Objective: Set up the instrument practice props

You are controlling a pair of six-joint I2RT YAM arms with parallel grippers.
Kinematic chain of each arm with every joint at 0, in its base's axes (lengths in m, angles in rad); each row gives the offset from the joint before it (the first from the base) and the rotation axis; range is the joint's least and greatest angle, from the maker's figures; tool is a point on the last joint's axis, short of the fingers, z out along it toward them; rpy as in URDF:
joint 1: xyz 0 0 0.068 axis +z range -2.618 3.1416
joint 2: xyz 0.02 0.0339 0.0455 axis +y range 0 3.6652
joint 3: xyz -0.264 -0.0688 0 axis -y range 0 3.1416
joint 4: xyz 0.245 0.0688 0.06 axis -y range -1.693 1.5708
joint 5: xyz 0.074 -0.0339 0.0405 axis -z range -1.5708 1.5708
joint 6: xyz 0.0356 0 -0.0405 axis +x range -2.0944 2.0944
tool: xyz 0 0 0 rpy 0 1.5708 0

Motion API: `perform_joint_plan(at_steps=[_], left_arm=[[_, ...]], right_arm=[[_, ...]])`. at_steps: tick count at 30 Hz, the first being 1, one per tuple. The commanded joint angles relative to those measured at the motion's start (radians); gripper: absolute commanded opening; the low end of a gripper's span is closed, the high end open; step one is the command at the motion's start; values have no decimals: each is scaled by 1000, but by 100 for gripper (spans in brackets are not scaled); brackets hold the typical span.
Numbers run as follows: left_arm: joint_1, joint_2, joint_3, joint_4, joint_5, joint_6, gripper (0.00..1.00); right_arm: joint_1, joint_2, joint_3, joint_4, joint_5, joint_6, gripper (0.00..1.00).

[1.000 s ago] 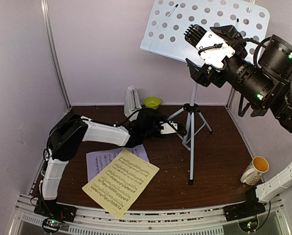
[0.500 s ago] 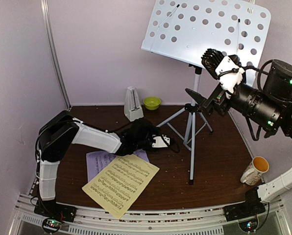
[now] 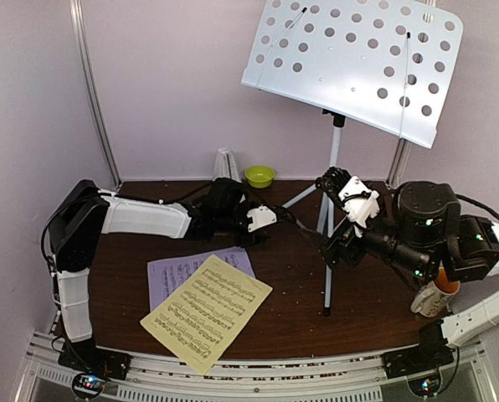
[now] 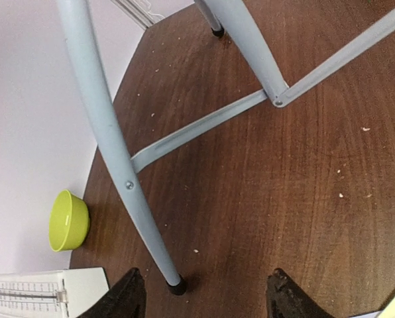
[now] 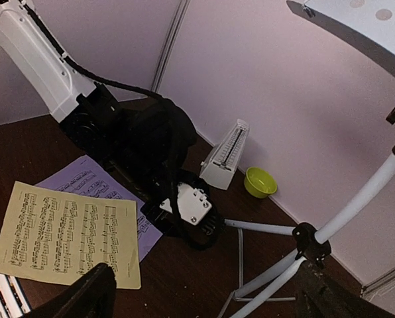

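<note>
My left claw is spread and empty, low over the table, with one tripod foot of the stand just ahead between its tips. My right claw is spread too and holds nothing. It sits just beside the pole, and I cannot tell if it touches. The stand is upright at mid-table, its desk bare. The yellow sheet lies over the lilac sheet at the near left, and the metronome sits at the back by the bowl.

My worry is that the stand looks top-heavy. A nudge on that foot or a sideways push on the pole could tip it. My right arm also crowds the mug, so a careless swing could knock it over.
</note>
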Motion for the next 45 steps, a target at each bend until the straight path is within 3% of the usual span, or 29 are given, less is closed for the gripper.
perform_joint_plan(at_steps=[1, 8, 17, 22, 45], left_arm=[[49, -38, 63, -45, 193, -164, 64], [75, 84, 301, -194, 297, -166, 62], [88, 244, 541, -329, 354, -171, 59], [88, 301, 616, -352, 336, -195, 56], [88, 292, 586, -339, 337, -201, 8]], right_arm=[[3, -39, -89, 62, 84, 253, 94], [-63, -13, -201, 63, 126, 454, 88], [-333, -75, -366, 202, -104, 575, 84], [-407, -49, -375, 228, -185, 564, 84], [-475, 83, -316, 275, -262, 527, 83]])
